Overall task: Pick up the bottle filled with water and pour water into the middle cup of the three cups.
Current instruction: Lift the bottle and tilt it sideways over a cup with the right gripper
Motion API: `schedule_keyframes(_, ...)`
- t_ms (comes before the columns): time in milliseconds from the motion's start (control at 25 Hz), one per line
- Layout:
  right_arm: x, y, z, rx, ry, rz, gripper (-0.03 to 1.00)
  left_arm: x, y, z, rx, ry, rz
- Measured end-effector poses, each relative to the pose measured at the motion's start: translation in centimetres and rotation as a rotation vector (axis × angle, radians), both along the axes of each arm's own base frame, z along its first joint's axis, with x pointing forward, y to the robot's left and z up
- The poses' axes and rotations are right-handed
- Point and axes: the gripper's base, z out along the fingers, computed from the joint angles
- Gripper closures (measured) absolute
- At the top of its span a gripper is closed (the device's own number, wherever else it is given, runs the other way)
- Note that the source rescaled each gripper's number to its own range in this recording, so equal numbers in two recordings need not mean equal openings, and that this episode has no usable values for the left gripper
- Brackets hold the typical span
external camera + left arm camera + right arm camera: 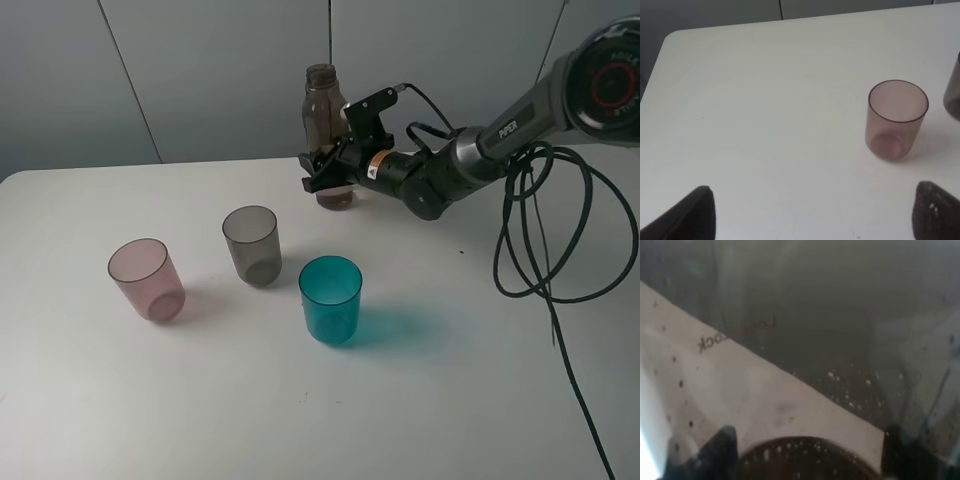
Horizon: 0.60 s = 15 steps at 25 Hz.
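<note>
The smoky brown-grey bottle (322, 115) stands upright at the back of the table. My right gripper (328, 178) reaches in from the right and is closed around its lower part. In the right wrist view the bottle (830, 355) fills the frame, with a fingertip (722, 450) against each side. The three cups stand in a row in front: pink (147, 279) on the left, the smoky grey middle cup (251, 244), and teal (331, 298) on the right. My left gripper (812, 215) is open and empty above the table, near the pink cup (897, 120). It is out of the exterior view.
The white table (420, 400) has a rounded far-left corner. Black cables (540, 230) hang in loops from the right arm over the table's right side. A grey panelled wall (200, 70) is behind. The grey cup's edge (953, 92) shows in the left wrist view.
</note>
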Motion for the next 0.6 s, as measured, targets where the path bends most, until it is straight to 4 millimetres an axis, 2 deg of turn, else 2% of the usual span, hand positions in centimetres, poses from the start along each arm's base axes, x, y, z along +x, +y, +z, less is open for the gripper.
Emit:
schedule_keyframes(200, -0.2, -0.1, 2.7, -0.084, -0.098, 0.028, 0.97, 0.0, 0.0, 0.0, 0.0, 0.0, 0.0)
schedule_keyframes(360, -1.2, -0.6, 4.7, -0.153, -0.17, 0.018, 0.97, 0.0, 0.0, 0.0, 0.0, 0.0, 0.0)
schedule_keyframes(600, -3.4, -1.5, 5.6, -0.156, -0.135, -0.022, 0.97, 0.0, 0.0, 0.0, 0.0, 0.0, 0.0)
